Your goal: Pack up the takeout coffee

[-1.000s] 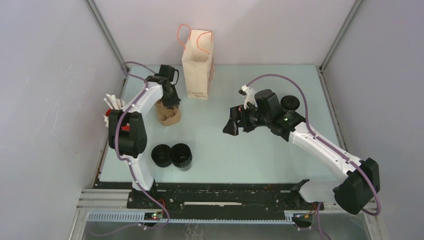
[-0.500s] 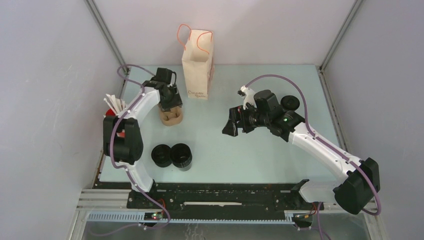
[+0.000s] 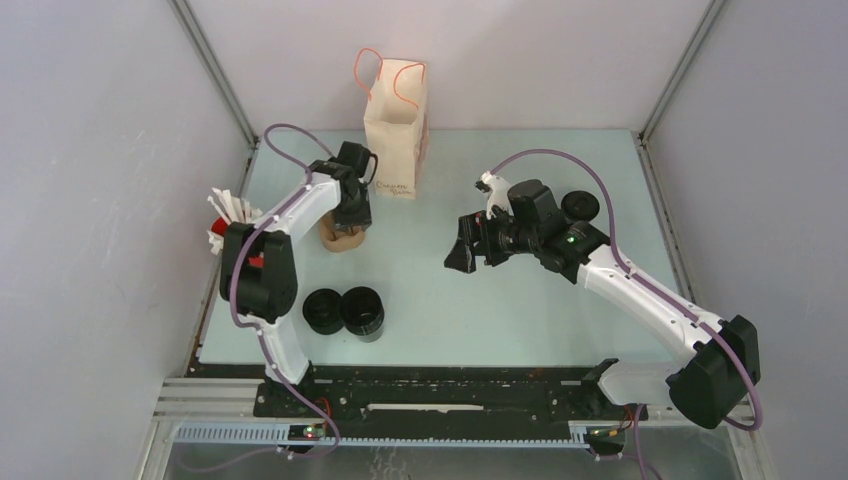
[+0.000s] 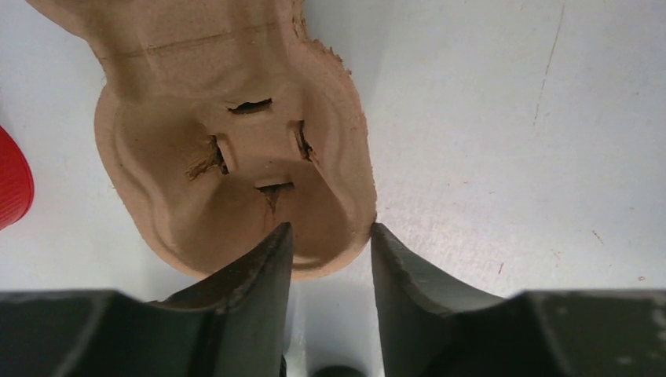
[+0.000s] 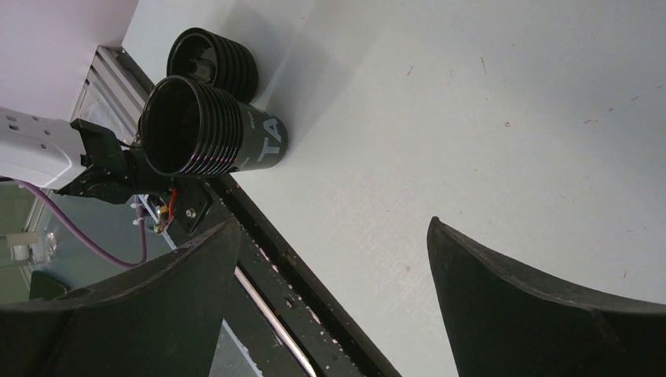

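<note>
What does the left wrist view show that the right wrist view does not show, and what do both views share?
Only the left wrist view shows the brown pulp carrier, its visible well empty, the edge of a red cup at the left border, and the left end effector, with its jaws apart on either side of the carrier's near rim. Only the right wrist view shows a black cup with white letters, a second black cup beside it, and the right end effector, wide open around nothing. Both views share the pale table.
</note>
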